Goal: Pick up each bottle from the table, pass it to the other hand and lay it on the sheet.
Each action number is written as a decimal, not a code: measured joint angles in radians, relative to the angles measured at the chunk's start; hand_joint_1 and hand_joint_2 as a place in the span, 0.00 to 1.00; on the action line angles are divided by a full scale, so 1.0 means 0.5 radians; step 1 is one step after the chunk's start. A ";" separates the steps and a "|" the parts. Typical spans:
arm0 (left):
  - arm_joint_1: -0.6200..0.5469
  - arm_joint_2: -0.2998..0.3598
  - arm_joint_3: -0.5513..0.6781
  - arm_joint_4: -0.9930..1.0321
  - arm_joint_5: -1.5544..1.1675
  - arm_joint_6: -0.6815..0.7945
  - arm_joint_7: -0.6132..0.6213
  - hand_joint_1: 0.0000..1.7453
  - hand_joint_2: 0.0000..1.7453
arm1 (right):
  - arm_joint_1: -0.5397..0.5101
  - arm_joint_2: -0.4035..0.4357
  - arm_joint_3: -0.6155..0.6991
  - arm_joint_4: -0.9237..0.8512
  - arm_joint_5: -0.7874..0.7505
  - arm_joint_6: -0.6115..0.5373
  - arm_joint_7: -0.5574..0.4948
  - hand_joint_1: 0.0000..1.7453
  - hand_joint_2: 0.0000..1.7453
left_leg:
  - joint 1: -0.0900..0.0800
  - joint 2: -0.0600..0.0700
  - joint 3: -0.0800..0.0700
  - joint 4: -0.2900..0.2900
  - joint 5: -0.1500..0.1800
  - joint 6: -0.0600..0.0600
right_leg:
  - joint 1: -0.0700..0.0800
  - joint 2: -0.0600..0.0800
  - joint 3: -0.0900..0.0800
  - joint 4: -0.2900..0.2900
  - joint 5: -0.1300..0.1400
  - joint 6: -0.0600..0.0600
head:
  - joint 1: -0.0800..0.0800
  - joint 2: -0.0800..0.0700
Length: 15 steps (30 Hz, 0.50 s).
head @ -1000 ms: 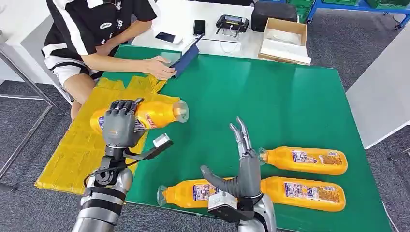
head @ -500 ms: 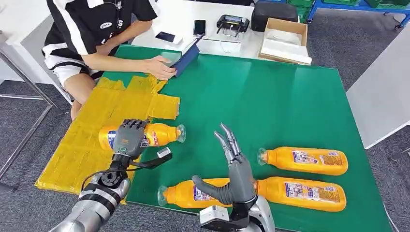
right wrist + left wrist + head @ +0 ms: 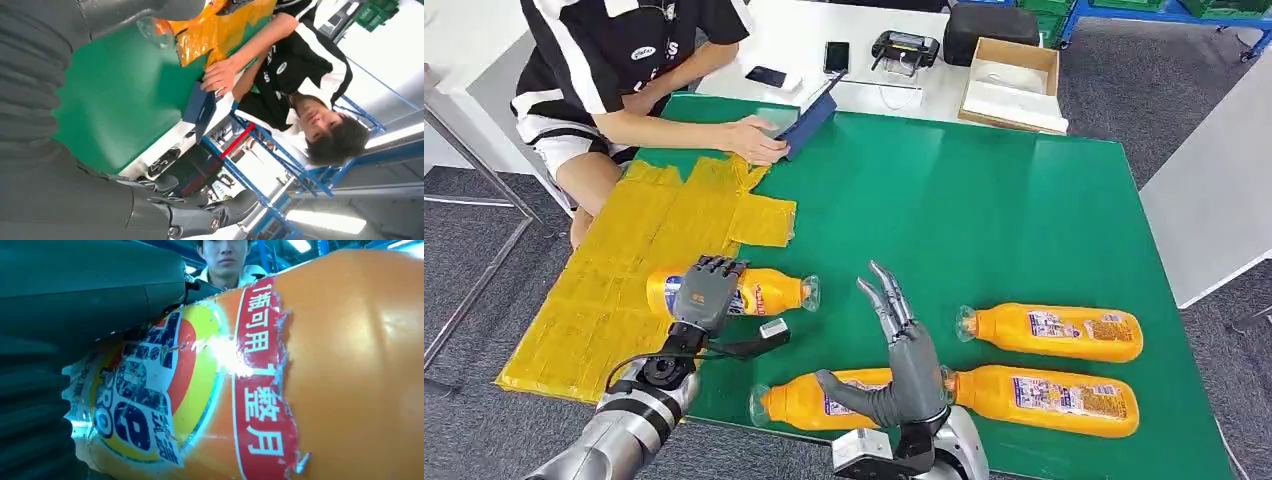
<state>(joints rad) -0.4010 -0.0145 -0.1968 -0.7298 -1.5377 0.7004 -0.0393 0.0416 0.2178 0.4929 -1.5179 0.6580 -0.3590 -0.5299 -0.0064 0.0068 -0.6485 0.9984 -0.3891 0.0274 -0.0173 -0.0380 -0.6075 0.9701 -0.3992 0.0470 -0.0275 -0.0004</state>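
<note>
My left hand (image 3: 707, 296) wraps the orange bottle (image 3: 769, 292), lying on its side at the yellow sheet's (image 3: 614, 290) edge, its neck over the green table (image 3: 984, 210). My right hand (image 3: 902, 350) is spread and empty above three more bottles (image 3: 1054, 332) lying on the table. A cardboard box (image 3: 1014, 85) sits beyond, contents unclear.

a grey carpet floor (image 3: 484, 250) lies around a white desk (image 3: 804, 40); blue metal racks (image 3: 1164, 12) stand behind, under long ceiling lights (image 3: 325, 217).
</note>
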 measured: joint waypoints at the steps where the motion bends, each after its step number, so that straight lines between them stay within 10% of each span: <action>1: -0.005 -0.005 0.002 0.008 -0.001 0.000 -0.005 0.00 1.00 | -0.004 0.000 0.001 0.004 0.000 0.003 0.000 0.00 1.00 | 0.000 0.000 0.000 0.000 0.000 0.000 | 0.000 0.000 0.000 0.000 0.000 0.000 | 0.000 0.000; 15: -0.008 -0.134 0.153 -0.034 -0.021 0.000 -0.108 0.00 1.00 | -0.082 0.000 0.012 0.176 0.153 0.078 0.083 0.00 1.00 | 0.000 0.000 -0.001 0.000 0.000 0.000 | 0.000 0.000 0.000 0.000 0.000 0.000 | -0.001 0.000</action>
<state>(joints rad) -0.4050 -0.0817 -0.1205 -0.7466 -1.5480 0.7004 -0.0935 0.0005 0.2178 0.4990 -1.4297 0.7348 -0.3200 -0.4883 -0.0064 0.0067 -0.6488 0.9984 -0.3889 0.0276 -0.0173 -0.0380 -0.6075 0.9702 -0.3990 0.0472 -0.0278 -0.0004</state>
